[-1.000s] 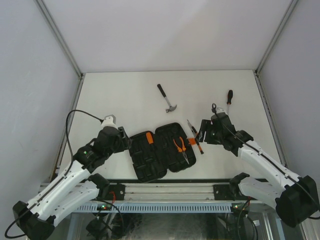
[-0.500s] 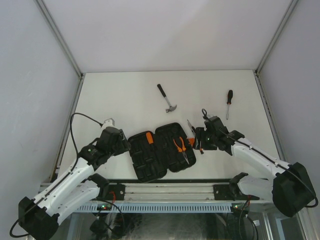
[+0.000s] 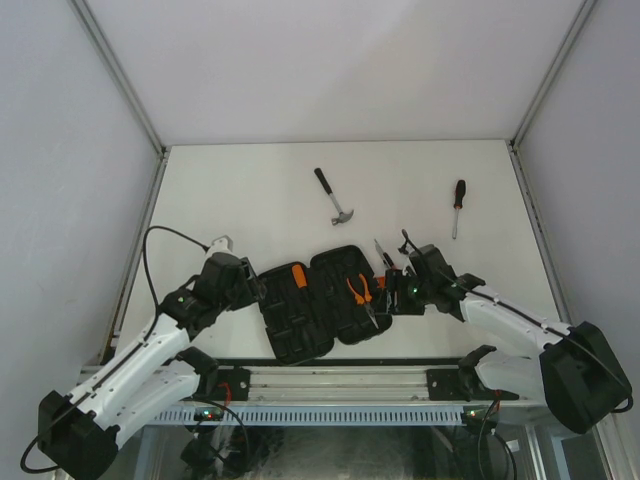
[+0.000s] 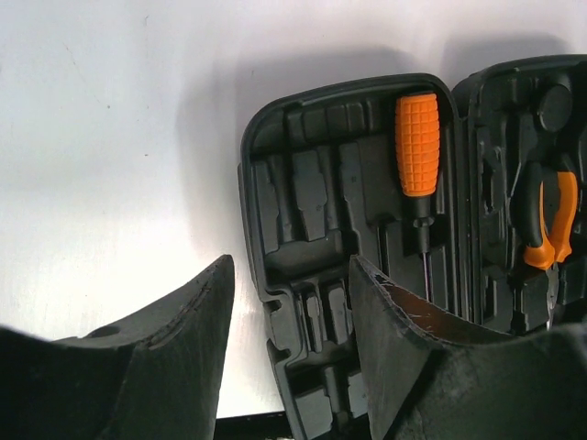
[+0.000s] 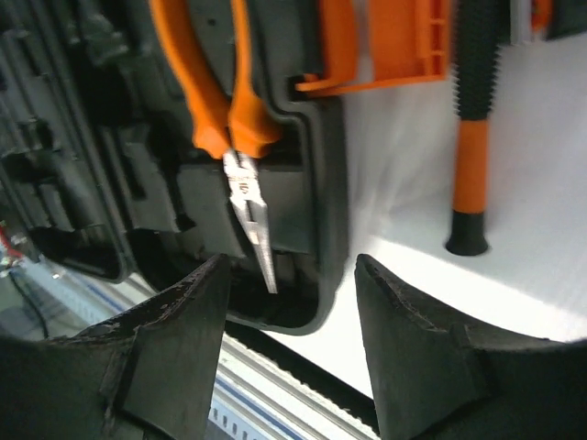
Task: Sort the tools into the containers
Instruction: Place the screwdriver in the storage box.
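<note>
The black tool case (image 3: 318,300) lies open near the table's front edge. Its left half holds an orange-handled screwdriver (image 3: 297,273), and its right half holds the orange-handled pliers (image 3: 362,294). My left gripper (image 3: 256,286) is open and empty over the case's left rim (image 4: 252,229); the orange screwdriver handle (image 4: 417,142) lies ahead of it. My right gripper (image 3: 392,292) is open and empty over the case's right rim (image 5: 328,183), by the pliers (image 5: 229,101). A slim black-and-orange screwdriver (image 5: 471,128) lies on the table beside the orange latch (image 5: 404,41).
A claw hammer (image 3: 333,197) lies on the table behind the case. A longer black-handled screwdriver (image 3: 457,207) lies at the back right. The table's front edge and metal rail (image 3: 330,378) run just below the case.
My right gripper has moved left and nearer, from beside the slim screwdriver to the case's right rim. My left gripper has shifted slightly toward the case's left rim.
</note>
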Motion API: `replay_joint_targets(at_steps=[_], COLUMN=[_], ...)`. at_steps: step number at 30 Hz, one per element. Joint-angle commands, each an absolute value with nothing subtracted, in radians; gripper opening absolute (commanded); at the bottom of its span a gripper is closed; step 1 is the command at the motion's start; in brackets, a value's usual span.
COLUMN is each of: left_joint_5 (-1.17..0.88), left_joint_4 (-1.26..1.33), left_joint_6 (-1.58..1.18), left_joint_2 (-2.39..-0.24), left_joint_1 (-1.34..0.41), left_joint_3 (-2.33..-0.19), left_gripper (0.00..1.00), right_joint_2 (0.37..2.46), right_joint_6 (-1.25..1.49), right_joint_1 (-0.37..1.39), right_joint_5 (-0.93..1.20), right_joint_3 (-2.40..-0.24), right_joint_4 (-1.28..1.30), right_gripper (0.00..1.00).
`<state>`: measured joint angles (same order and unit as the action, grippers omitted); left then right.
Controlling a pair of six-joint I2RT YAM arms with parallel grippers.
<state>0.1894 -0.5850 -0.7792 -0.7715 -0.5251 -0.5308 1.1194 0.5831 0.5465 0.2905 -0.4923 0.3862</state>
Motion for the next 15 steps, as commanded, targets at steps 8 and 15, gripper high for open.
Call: replay_joint_targets(at_steps=[8,15], left_joint_5=[0.178,0.193], left_joint_4=[-0.550,-0.563], left_joint_6=[-0.803,-0.784], left_joint_2=[-0.766,-0.772], left_joint_1=[-0.520,-0.519], left_joint_3=[-0.512,-0.533], left_gripper=[0.58,0.58], right_joint_2=[1.191,1.123], right_joint_6=[0.655,0.616], right_joint_1=[0.569,0.567], right_joint_5=[0.491,0.274], right_joint_3=[-0.496,-0.549], right_joint_4=[0.114,0.241], right_gripper=[0.55,0.53])
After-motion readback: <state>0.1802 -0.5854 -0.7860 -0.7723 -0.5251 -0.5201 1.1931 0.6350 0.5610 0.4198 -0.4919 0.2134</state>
